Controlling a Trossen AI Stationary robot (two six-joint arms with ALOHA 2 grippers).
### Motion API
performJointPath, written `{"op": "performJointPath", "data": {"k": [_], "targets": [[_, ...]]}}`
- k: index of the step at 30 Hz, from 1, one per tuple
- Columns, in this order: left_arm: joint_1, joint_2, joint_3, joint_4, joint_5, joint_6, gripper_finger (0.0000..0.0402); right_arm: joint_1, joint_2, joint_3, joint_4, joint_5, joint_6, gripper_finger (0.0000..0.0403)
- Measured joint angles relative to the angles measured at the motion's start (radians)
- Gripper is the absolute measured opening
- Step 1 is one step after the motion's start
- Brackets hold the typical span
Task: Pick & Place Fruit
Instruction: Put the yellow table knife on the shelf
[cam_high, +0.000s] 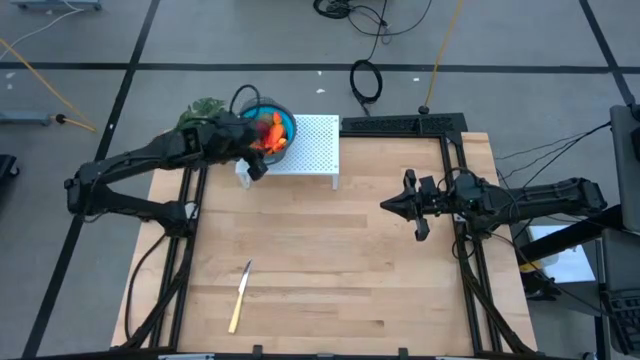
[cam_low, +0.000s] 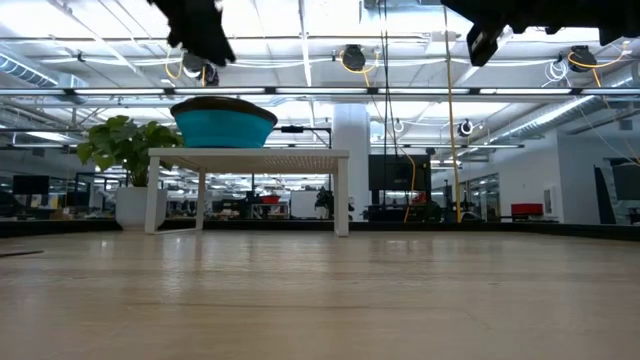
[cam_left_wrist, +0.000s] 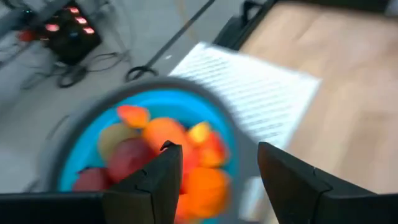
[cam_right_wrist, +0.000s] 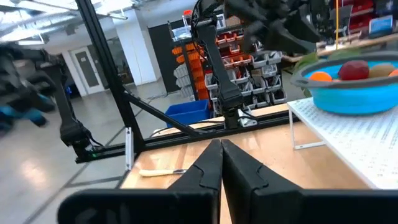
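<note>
My left gripper (cam_left_wrist: 214, 177), fingers apart over the blue bowl (cam_high: 285, 117) at eleven o'clock, has seemingly dropped fruit (cam_left_wrist: 165, 134); I'd retreat next.

table (cam_high: 330, 260): pale matt wood | stand (cam_high: 312, 145): white perforated | bowl (cam_low: 225, 126): smooth blue plastic | fruit (cam_left_wrist: 165, 134): glossy

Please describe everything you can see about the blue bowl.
The blue bowl is round and turquoise with a dark grey rim, plastic-looking. It stands upright on the white perforated stand at the table's far edge, full of toy fruit: orange, red and yellowish pieces. The left claw hovers open above it, not touching.
</note>
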Motion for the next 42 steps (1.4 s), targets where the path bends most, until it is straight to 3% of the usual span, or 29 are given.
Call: {"op": "performJointPath", "data": {"k": [5, 11, 18, 25, 30, 42], "targets": [[-0.147, -0.002, 0.1, -0.075, 0.039, -0.138, 0.0209, 0.0, 0.0, 0.0, 0.0, -0.033, -0.062, 0.0], [-0.356, -0.001, 0.12, -0.09, 0.025, -0.274, 0.0209, -0.007, -0.001, 0.0, -0.044, -0.135, -0.052, 0.0], [-0.556, 0.006, 0.12, -0.13, -0.034, -0.527, 0.0209, -0.007, -0.029, 0.0, -0.128, -0.135, -0.056, 0.0], [-0.686, 0.064, 0.121, -0.169, -0.074, -0.746, 0.0209, -0.031, -0.144, 0.0, -0.242, -0.131, -0.059, 0.0], [-0.737, 0.144, 0.12, -0.18, -0.032, -0.874, 0.0209, -0.06, -0.223, 0.001, -0.294, -0.131, -0.059, 0.0], [-0.802, 0.354, 0.12, -0.186, 0.247, -1.204, 0.0209, -0.098, -0.359, 0.001, -0.468, -0.13, -0.067, 0.0]]}}
